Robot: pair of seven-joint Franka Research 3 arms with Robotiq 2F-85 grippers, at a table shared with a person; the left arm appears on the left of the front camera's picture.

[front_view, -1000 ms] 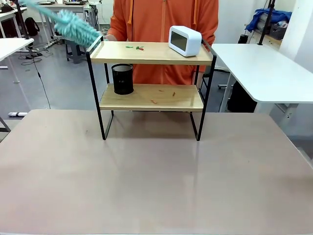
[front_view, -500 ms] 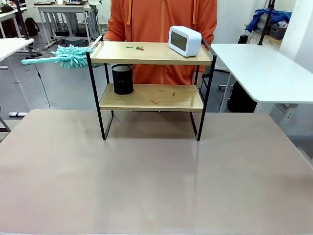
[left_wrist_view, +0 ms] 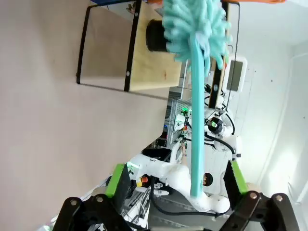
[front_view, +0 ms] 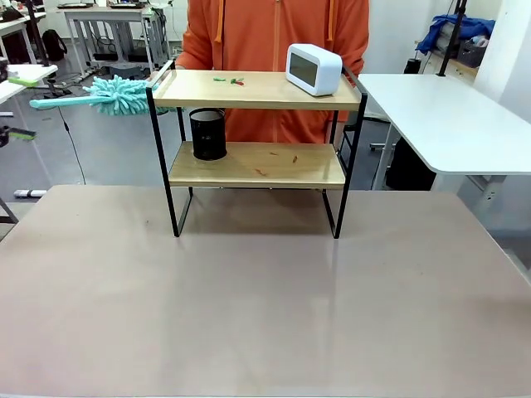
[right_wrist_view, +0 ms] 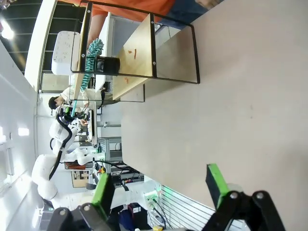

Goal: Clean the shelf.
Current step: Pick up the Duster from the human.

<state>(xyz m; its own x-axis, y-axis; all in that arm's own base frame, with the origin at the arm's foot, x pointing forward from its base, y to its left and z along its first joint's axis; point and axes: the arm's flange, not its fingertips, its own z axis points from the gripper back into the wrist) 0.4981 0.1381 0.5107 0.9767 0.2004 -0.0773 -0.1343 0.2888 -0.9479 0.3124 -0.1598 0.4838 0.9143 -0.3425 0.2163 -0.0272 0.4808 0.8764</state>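
Observation:
The shelf (front_view: 257,89) stands at the table's far side, its two wooden boards in a black frame; it also shows in the wrist views as shelf (left_wrist_view: 151,72) and shelf (right_wrist_view: 139,53). Small green and red scraps (front_view: 230,80) lie on the top board, orange ones (front_view: 278,162) on the lower. A teal duster (front_view: 123,94) hangs level left of the top board, its handle (left_wrist_view: 195,125) pointing at my left gripper (front_view: 15,106). My left gripper (left_wrist_view: 177,180) is open, the handle's end between its pads, untouched. My right gripper (right_wrist_view: 160,187) is open over the table with nothing in it.
A white clock (front_view: 314,69) sits on the top board's right, a black cup (front_view: 208,133) on the lower board's left. A person in an orange hoodie (front_view: 278,33) stands behind the shelf. White side tables (front_view: 452,116) flank it. The brown table (front_view: 265,298) lies bare in front.
The duster swung down from a raised tilt to level and drifted slightly left. My left gripper's green pads have come into view at the left edge, around the handle's end.

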